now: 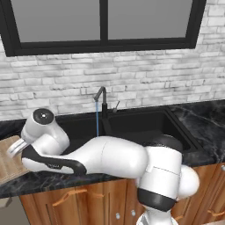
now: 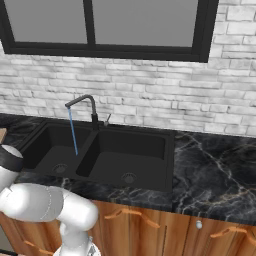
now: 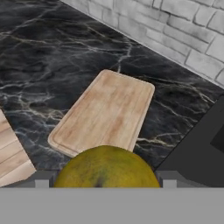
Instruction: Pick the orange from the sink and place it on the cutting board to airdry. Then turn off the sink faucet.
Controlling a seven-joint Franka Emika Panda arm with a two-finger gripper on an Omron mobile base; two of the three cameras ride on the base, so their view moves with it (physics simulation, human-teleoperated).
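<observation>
Hand view, largest first: the black marble counter (image 3: 52,57) fills the upper left of the frame, with the cutting board (image 3: 105,114) lying flat at centre and a corner of the sink (image 3: 203,148) at the right edge. At bottom centre the orange (image 3: 107,168) sits between the two fingers of the gripper (image 3: 105,180), which is clamped on it, the fruit hanging over the near end of the board. In the right base view the sink faucet (image 2: 86,107) stands at centre left, its blue stream falling into the left basin, so the water is not yet off. The orange looks firm, light, smooth and round; wet, it may slip, so grip across its widest middle and set it down gently lest it roll.
</observation>
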